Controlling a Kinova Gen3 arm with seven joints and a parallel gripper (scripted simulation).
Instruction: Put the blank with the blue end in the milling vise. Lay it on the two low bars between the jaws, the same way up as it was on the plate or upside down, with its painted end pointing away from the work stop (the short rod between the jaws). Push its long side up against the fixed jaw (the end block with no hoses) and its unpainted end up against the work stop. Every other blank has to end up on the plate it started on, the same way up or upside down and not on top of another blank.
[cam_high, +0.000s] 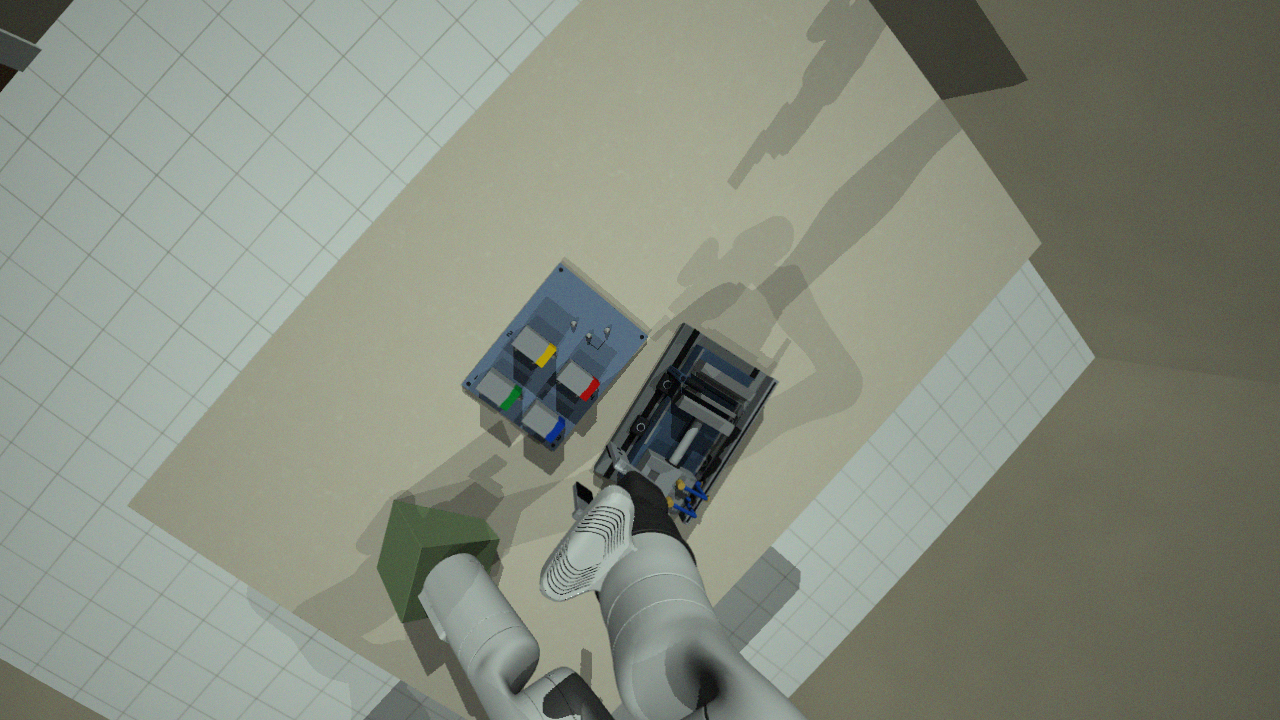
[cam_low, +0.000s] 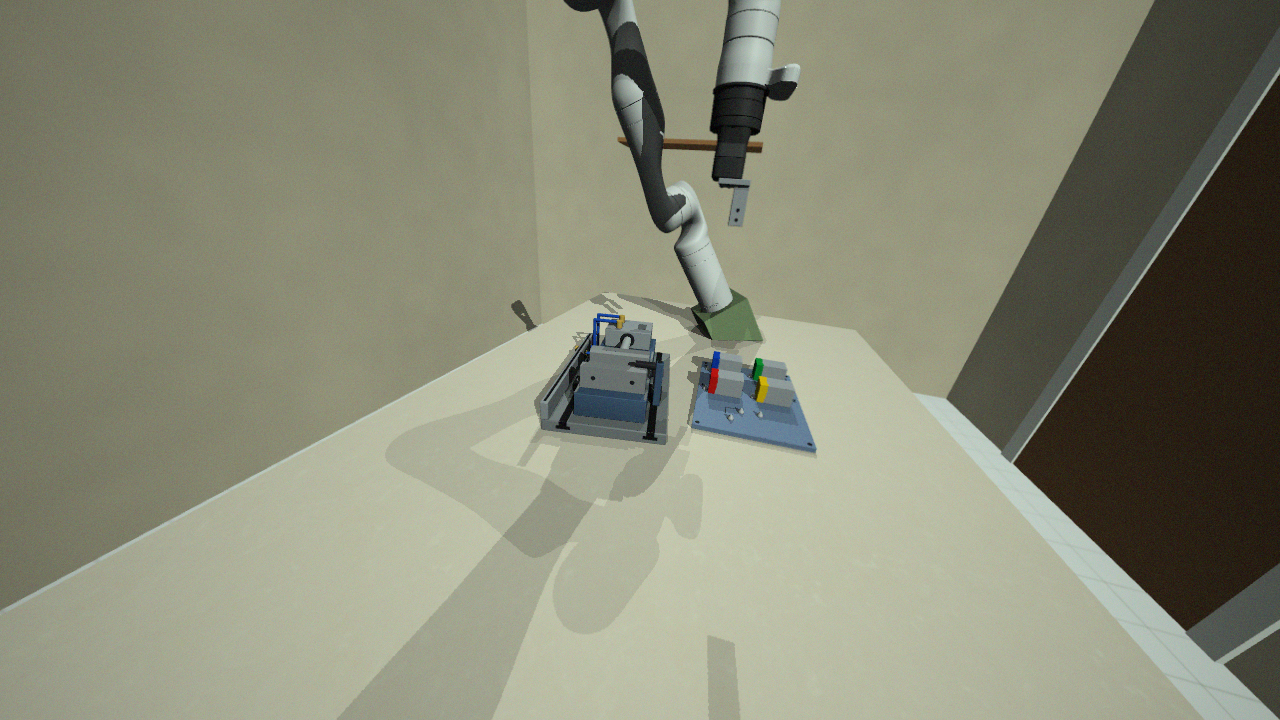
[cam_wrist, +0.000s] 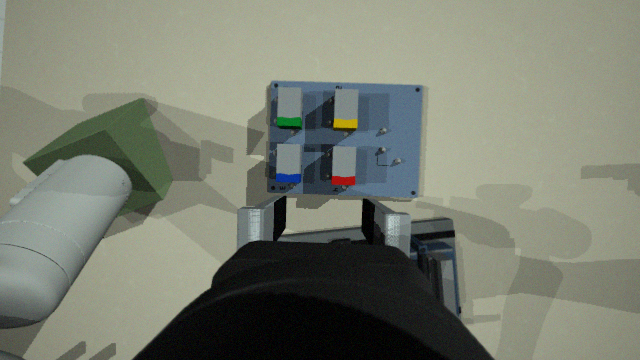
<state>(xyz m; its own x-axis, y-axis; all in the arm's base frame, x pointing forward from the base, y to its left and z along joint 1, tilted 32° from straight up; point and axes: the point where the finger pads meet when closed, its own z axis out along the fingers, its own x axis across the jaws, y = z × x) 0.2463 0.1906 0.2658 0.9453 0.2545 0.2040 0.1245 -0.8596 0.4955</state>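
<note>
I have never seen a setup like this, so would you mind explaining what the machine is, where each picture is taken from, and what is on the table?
It is a single robot arm on a green base, ending in a two-finger gripper. One picture looks straight down, one looks across the table from the far side, and one comes from a camera on the wrist. On the table lie a blue plate carrying four grey blanks with green, yellow, blue and red ends, and beside it a milling vise. The gripper hangs high above them, open and holding nothing.
</note>
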